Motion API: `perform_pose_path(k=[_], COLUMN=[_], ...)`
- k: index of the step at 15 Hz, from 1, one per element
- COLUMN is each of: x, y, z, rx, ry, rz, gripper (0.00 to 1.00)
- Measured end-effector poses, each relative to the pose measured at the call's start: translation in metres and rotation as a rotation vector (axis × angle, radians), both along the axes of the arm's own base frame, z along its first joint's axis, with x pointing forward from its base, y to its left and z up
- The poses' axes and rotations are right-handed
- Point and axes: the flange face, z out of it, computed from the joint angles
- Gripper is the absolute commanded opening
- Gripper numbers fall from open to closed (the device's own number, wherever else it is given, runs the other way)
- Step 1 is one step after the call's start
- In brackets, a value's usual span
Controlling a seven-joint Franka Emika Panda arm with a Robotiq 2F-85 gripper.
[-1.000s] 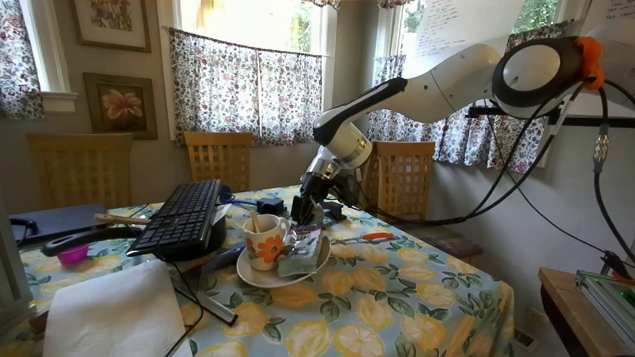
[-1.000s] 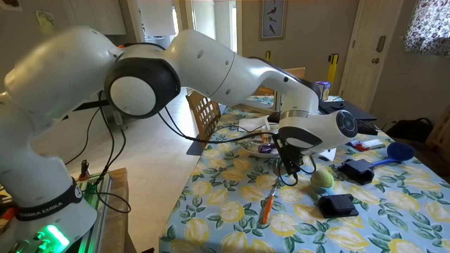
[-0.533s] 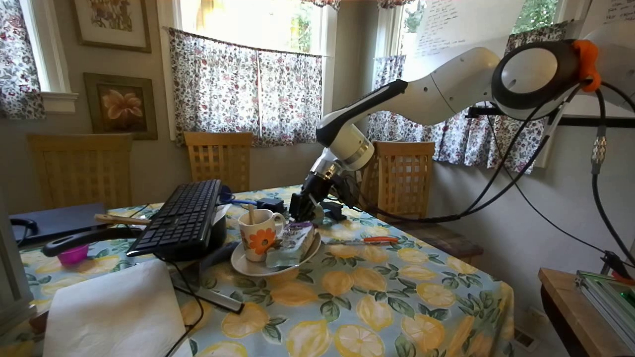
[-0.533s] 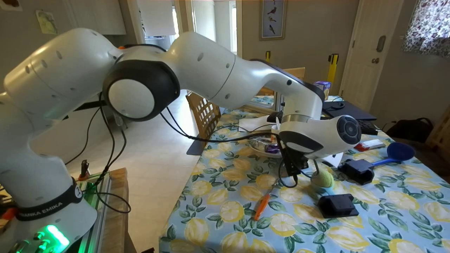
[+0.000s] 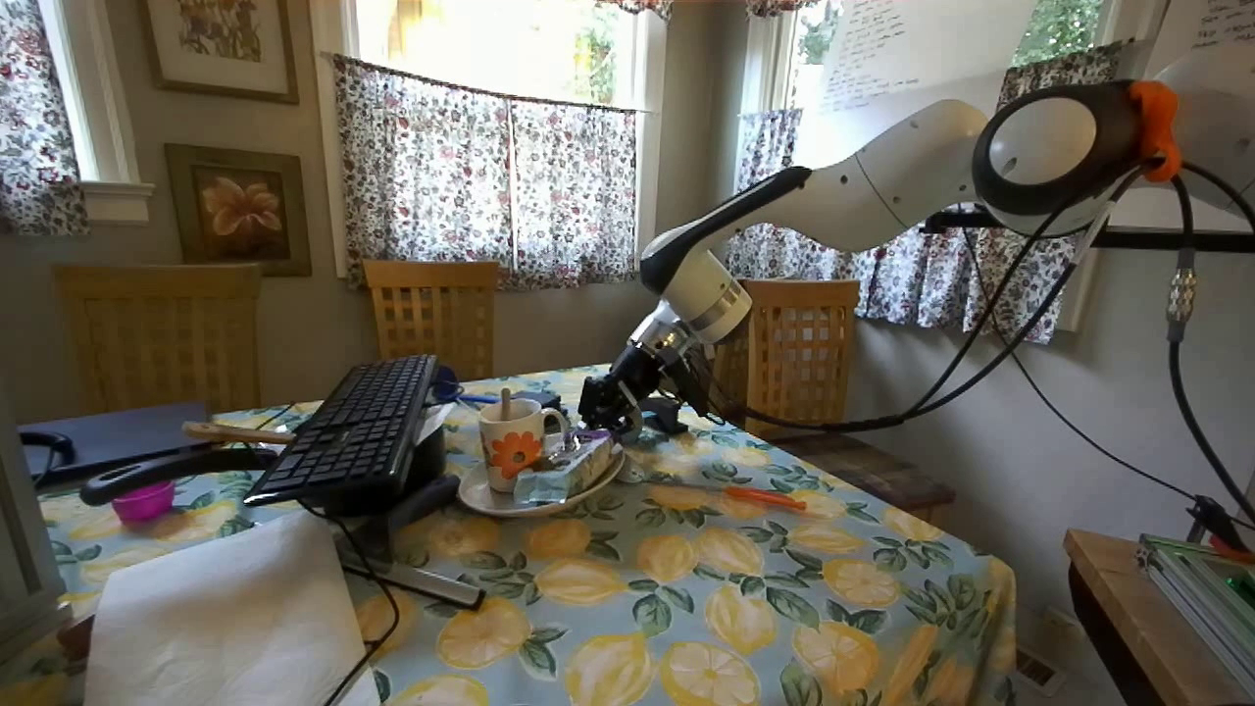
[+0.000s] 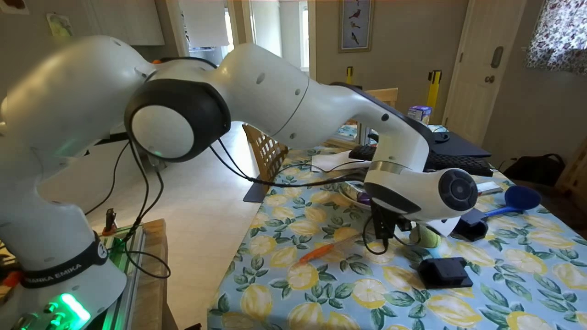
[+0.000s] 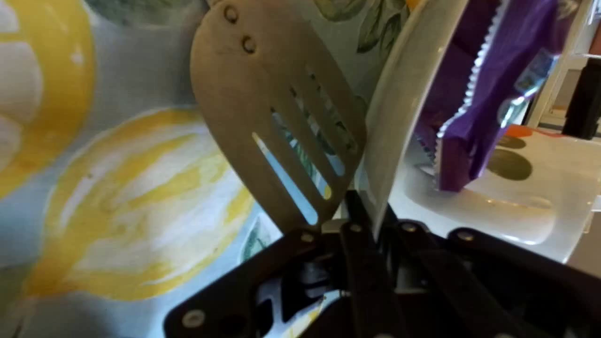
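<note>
My gripper (image 7: 373, 218) is shut on the rim of a white plate (image 7: 399, 98), one finger on each side of it. The plate (image 5: 487, 498) bears a mug (image 5: 514, 453) with an orange flower and a stick in it. A packet (image 5: 564, 473) lies beside the mug; its purple end (image 7: 488, 108) is close to my fingers. A slotted spatula (image 7: 239, 89) lies on the cloth, its blade end under or beside my left finger; I cannot tell if they touch. Its orange handle (image 6: 318, 253) shows in both exterior views. In an exterior view my gripper (image 5: 606, 410) is at the plate's far edge.
A keyboard (image 5: 358, 422) stands raised left of the mug, with white paper (image 5: 230, 618) in front. Near the arm are a green ball (image 6: 425, 237), black blocks (image 6: 444, 272) and a blue ladle (image 6: 522, 199). A cable (image 6: 312, 184) hangs from the wrist low over the lemon-print tablecloth (image 6: 293, 311).
The plate, with mug and packet, has slid away from the camera of an exterior view along with my gripper. The spatula has swung round. The ball and a black block have shifted slightly.
</note>
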Motion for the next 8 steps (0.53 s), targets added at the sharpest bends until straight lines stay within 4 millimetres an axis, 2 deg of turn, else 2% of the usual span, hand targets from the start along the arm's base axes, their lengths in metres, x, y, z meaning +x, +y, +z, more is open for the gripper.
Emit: perform_pose_path(k=[4, 8], x=[-0.005, -0.009], y=[-0.016, -0.022], z=[-0.003, -0.006], rx=[0.013, 0.022], ry=[-0.013, -0.029], rz=[-0.104, -0.22], gripper=[0.02, 0.02])
